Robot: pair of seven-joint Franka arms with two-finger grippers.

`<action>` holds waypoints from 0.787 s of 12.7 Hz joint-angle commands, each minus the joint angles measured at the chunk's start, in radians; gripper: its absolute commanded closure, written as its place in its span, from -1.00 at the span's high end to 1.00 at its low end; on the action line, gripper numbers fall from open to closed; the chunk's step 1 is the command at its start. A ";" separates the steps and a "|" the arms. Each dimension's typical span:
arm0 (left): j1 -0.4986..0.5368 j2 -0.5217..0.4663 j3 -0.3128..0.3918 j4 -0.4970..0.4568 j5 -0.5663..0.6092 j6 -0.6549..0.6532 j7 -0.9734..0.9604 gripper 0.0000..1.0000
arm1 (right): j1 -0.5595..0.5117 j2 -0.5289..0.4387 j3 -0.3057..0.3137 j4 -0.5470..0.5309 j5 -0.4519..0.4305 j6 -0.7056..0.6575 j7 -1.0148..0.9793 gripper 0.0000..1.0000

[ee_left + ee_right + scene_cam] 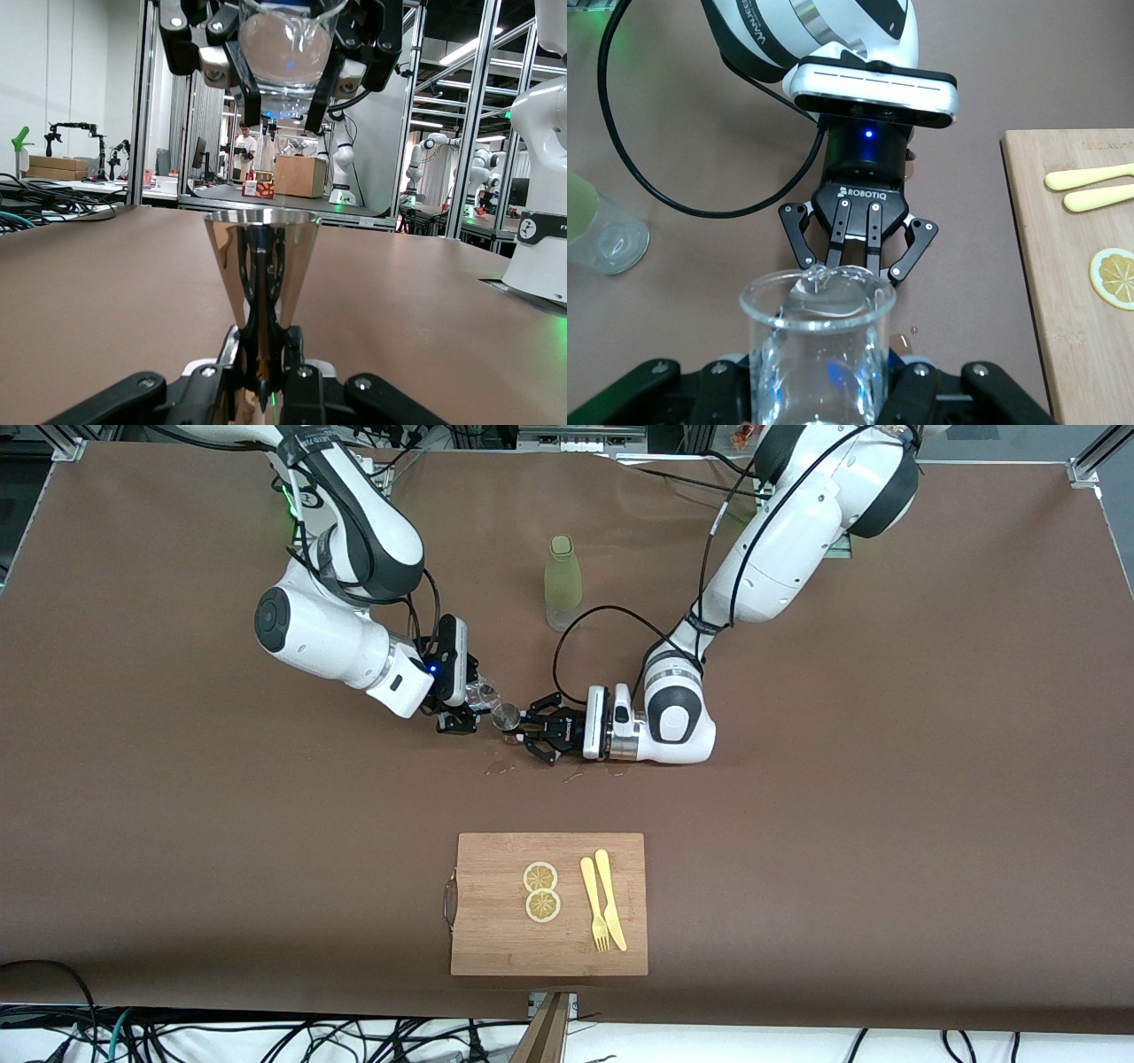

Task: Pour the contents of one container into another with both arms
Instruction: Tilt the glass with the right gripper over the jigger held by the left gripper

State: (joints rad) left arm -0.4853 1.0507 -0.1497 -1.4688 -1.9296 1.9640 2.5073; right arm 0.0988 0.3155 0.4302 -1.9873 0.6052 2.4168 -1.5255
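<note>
My left gripper (524, 732) is low over the middle of the table, shut on the narrow waist of the silver jigger (508, 716). In the left wrist view the jigger (261, 252) stands upright in that gripper (261, 359), upper cone open. My right gripper (464, 710) is shut on the small clear glass tumbler (483, 691), which is tipped with its mouth toward the jigger. From the left wrist the tumbler (288, 44) hangs just above the jigger's rim. In the right wrist view the tumbler (818, 354) fills the space between the right gripper's (819, 385) fingers, with the jigger (824, 301) showing through its rim.
A tall olive-green bottle (562, 583) stands farther from the front camera than the grippers. A wooden cutting board (496, 859) lies near the table's front edge with two lemon slices (541, 890), a yellow knife (611, 895) and a fork (594, 903). Wet marks (505, 767) dot the cloth by the jigger.
</note>
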 commanded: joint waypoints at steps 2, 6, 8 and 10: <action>-0.015 0.014 0.002 0.025 -0.055 0.018 0.059 -1.00 | -0.002 -0.012 0.002 -0.022 0.002 0.036 0.041 -0.31; -0.015 0.014 0.002 0.025 -0.055 0.016 0.059 -1.00 | -0.013 -0.016 0.002 -0.027 0.100 0.039 -0.001 -0.31; -0.009 0.008 0.002 0.022 -0.051 0.010 0.059 -1.00 | -0.020 -0.022 0.002 -0.027 0.219 0.036 -0.066 -0.31; 0.010 -0.012 0.009 0.010 -0.036 -0.002 0.061 -1.00 | -0.024 -0.023 0.001 -0.027 0.376 0.028 -0.186 -0.31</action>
State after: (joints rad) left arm -0.4829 1.0505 -0.1456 -1.4591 -1.9305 1.9632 2.5102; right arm 0.0889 0.3187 0.4258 -1.9938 0.8666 2.4470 -1.6161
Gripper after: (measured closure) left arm 0.789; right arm 0.652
